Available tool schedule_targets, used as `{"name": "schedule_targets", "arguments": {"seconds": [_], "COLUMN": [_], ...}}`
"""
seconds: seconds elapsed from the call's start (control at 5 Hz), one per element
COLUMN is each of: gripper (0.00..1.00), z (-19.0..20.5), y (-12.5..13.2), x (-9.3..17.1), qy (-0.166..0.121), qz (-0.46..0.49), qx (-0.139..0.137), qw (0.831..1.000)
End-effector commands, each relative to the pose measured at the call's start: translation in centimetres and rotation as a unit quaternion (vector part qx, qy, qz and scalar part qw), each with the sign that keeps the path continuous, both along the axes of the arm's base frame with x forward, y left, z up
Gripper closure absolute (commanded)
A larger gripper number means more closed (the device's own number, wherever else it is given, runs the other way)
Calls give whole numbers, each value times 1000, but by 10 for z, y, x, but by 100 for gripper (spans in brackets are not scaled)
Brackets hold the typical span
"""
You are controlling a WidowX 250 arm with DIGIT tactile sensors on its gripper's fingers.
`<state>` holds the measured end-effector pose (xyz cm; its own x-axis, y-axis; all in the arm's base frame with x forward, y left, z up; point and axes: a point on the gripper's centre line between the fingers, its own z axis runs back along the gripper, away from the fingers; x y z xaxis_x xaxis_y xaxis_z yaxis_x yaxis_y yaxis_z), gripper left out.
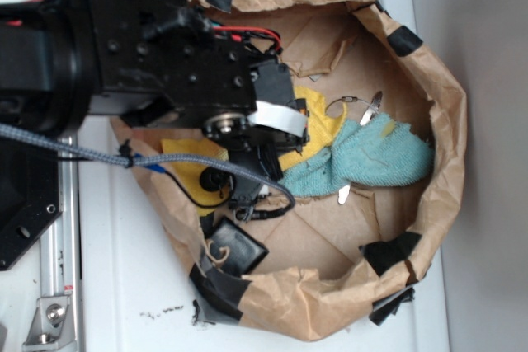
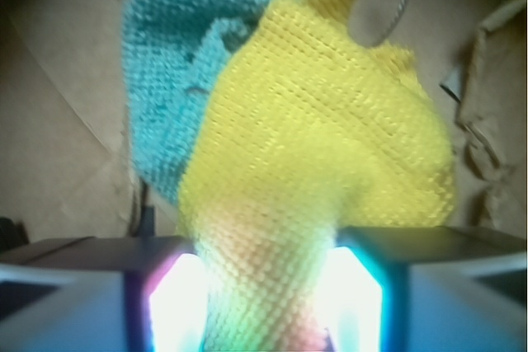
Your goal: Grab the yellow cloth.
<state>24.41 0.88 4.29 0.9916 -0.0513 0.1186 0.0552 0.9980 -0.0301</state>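
Brown paper lines a crumpled bag (image 1: 441, 113) lying on the white bench (image 1: 124, 286). Inside it, the gripper (image 2: 266, 298) is closed on the yellow cloth (image 2: 330, 138), a fold of fabric pinched between its fingers (image 2: 177, 302). A teal rag (image 1: 371, 158) lies touching the cloth, partly beneath it in the wrist view.

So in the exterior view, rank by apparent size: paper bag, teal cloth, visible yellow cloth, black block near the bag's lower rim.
1. paper bag, by far the largest.
2. teal cloth.
3. yellow cloth, though the gripper and arm hide much of it, so this rank is unsure.
4. black block.
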Motion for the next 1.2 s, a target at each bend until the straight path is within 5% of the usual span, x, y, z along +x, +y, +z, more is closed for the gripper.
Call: {"name": "schedule_targets", "arguments": {"seconds": [0.0,0.4,0.8,1.0], "gripper": [100,100,100,100], "z": [20,92,166,173], "y": [8,21,27,22], "x": [13,9,-6,-7], "qy": [-38,-100,-122,-108], "qz": [-10,12,36,35], "qx": [9,30,36,36], "qw": [999,994,991,993]}}
